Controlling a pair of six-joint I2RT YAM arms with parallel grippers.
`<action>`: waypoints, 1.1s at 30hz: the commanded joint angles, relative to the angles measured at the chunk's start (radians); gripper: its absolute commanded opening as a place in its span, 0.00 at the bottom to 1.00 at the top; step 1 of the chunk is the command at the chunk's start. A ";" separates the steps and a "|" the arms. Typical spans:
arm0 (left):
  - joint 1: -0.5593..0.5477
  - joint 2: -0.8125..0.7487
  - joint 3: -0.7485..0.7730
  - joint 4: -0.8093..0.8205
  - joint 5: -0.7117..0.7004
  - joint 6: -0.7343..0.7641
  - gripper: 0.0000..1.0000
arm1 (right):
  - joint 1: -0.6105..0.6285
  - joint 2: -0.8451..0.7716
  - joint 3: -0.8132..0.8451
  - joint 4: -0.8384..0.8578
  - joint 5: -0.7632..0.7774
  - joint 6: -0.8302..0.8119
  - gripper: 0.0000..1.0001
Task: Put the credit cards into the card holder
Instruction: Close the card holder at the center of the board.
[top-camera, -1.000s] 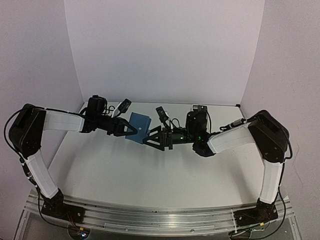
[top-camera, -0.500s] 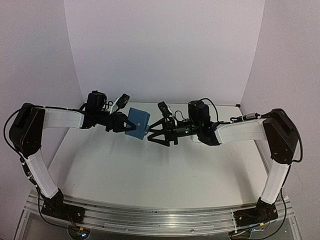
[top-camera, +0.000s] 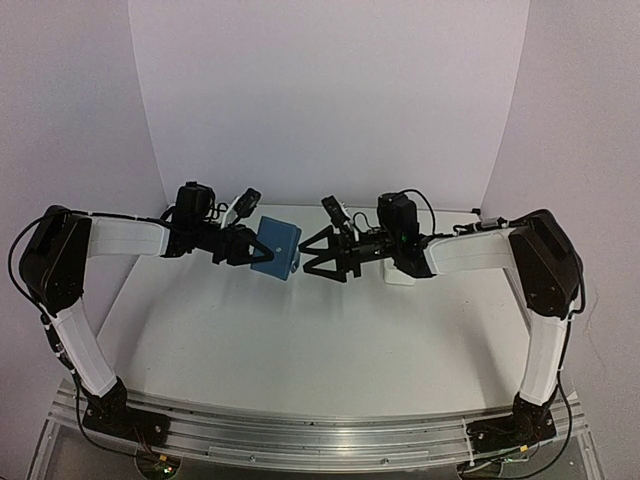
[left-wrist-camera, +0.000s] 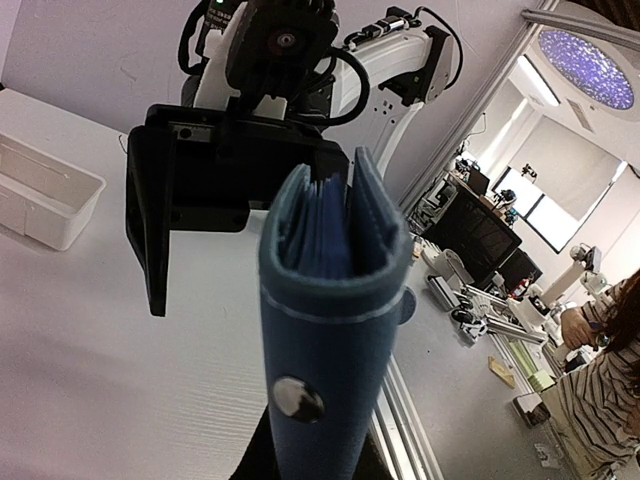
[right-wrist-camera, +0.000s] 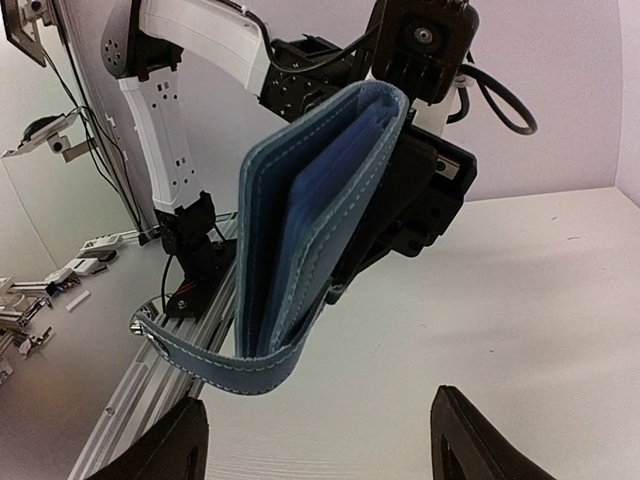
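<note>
The tabletop (top-camera: 300, 350) is white, with pale walls on three sides. Both arms reach in from the near edge and meet over its far middle.

The left claw (top-camera: 240, 247) is clamped tight on the holder (top-camera: 277, 248). It grips the holder by its left end and holds it up in the air, clear of the tabletop. The holder is blue and stands on edge, with its open side turned toward the right arm. From the left wrist you can see its two stitched covers gaping a little, with darker blue layers packed between them. Whether any of those layers are cards, I cannot tell. A round metal snap (left-wrist-camera: 298, 398) sits on the outer face, low down near the claw. From the right wrist, a strap (right-wrist-camera: 200, 365) hangs undone from the holder's lower corner and curls out to one side.

The right claw (top-camera: 318, 258) faces the holder from the other side. Its fingers (right-wrist-camera: 470, 440) are spread wide in a V with nothing between them. Their tips are just beside the holder's right edge, and I cannot make out whether they touch it.

A white tray (top-camera: 400, 277) lies on the tabletop near the far edge, right of the middle. It is partly hidden under the right arm.
</note>
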 joint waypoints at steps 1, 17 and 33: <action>-0.005 0.004 0.049 0.020 0.064 0.010 0.00 | -0.003 0.015 0.053 0.032 -0.045 -0.017 0.68; -0.013 0.013 0.051 0.038 0.047 -0.015 0.00 | 0.029 0.073 0.082 0.109 -0.059 0.074 0.57; -0.033 -0.001 0.052 0.000 -0.025 0.017 0.00 | 0.048 0.109 0.108 0.225 0.024 0.214 0.47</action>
